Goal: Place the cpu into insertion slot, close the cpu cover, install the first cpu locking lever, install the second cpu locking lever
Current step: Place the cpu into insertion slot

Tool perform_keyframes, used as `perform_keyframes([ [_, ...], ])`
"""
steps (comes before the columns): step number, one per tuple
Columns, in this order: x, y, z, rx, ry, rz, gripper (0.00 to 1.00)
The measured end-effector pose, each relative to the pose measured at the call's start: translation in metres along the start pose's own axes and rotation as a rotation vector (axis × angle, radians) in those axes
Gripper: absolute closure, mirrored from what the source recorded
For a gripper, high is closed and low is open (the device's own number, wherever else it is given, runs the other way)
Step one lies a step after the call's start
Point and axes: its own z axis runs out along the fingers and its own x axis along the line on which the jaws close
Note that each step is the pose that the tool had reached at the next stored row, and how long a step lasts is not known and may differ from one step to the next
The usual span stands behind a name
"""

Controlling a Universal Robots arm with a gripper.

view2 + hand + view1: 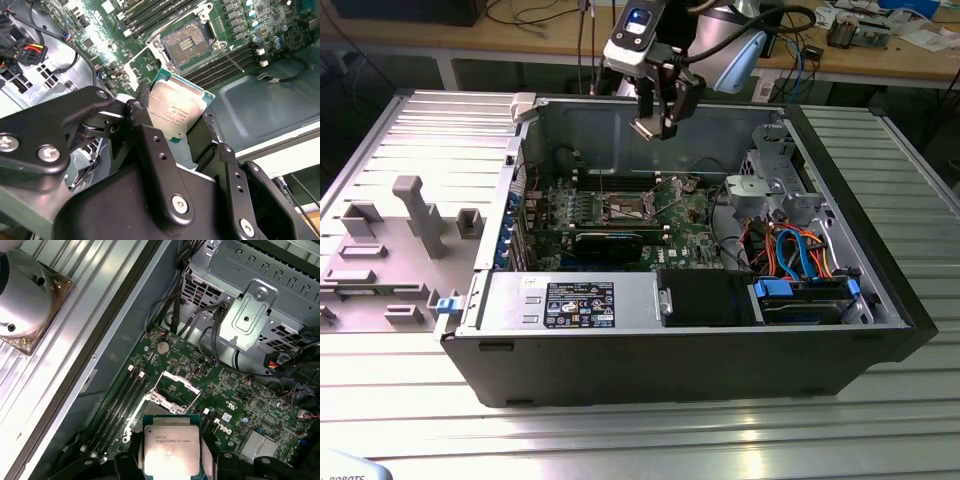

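Clearly, the black jointed fingers (202, 134) clamp the flat square cpu (175, 110), dull silver with green edging, above the dark-centred, silver-rimmed insertion slot (187, 45).

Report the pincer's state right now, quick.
Pincer: closed on the cpu, which is held in the air and not yet in the insertion slot.
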Motion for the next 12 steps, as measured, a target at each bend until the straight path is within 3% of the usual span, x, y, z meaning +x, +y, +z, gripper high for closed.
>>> perform_keyframes([
  [12,-0.0001,-0.0002,0.0026,0.0003,-0.0152,0.124,0.46],
])
